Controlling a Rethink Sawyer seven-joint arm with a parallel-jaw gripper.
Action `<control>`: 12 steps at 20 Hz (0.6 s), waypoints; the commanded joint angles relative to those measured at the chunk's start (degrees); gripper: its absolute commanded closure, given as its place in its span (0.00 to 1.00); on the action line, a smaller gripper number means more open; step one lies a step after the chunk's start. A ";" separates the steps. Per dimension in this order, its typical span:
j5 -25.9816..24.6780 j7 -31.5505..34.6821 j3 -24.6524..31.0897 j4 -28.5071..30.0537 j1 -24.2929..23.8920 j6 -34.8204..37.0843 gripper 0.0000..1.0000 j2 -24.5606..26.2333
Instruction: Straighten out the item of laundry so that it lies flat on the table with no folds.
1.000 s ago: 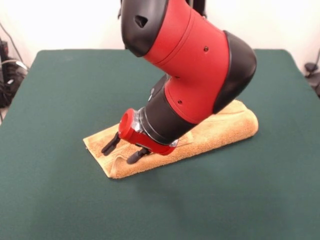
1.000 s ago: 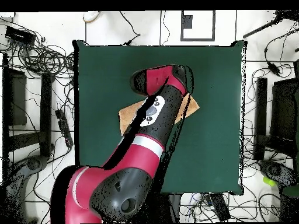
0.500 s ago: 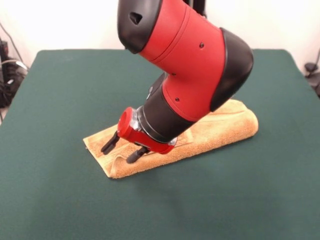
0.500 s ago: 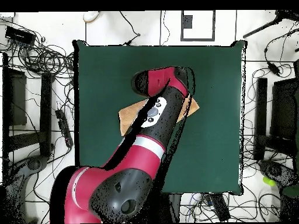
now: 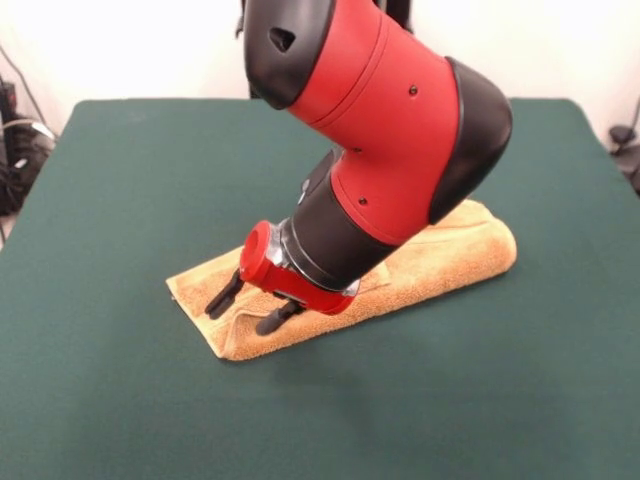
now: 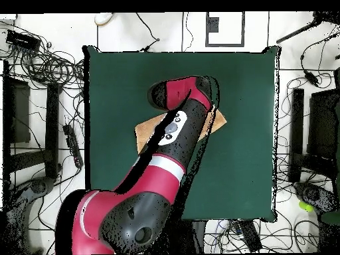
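Note:
The item of laundry point(image 5: 450, 255) is an orange-tan towel folded into a long thick strip, lying slantwise on the dark green table point(image 5: 120, 170). In the front view my gripper point(image 5: 242, 311) hangs open just above the strip's left end, one finger point(image 5: 222, 296) over the flat lower layer and the other finger over the fold ridge, nothing between them. From overhead the arm covers most of the towel point(image 6: 143, 130); only its two ends show, and the gripper is hidden under the arm.
Cables and dark equipment point(image 6: 40, 66) lie on the floor around the table in the overhead view. A black-framed square marker point(image 6: 224, 28) sits beyond the table's far edge.
The gripper has barely moved. The towel has not moved.

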 commanded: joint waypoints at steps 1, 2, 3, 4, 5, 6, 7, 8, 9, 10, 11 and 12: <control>1.22 20.55 4.42 3.32 2.05 -9.45 0.00 3.05; 1.31 20.51 4.54 3.47 2.06 -10.00 0.00 2.96; 1.22 20.38 4.58 3.95 2.26 -10.34 0.00 2.77; 1.25 20.36 4.58 4.00 2.28 -10.59 0.00 2.82; 1.54 20.55 4.58 3.85 2.21 -10.39 0.00 2.95; 1.95 20.63 4.70 3.83 2.10 -9.76 0.00 3.02; 3.01 20.63 5.02 3.19 1.69 -7.14 0.00 3.22; 3.67 20.54 5.18 2.78 1.50 -4.84 0.00 3.44; 4.32 20.45 5.33 2.38 1.31 -2.54 0.00 3.65; 4.81 20.60 5.28 1.83 1.15 -0.55 0.00 4.04; 5.46 21.07 5.51 1.99 1.01 0.78 0.00 4.00; 6.10 21.55 5.74 2.15 0.88 2.10 0.00 3.96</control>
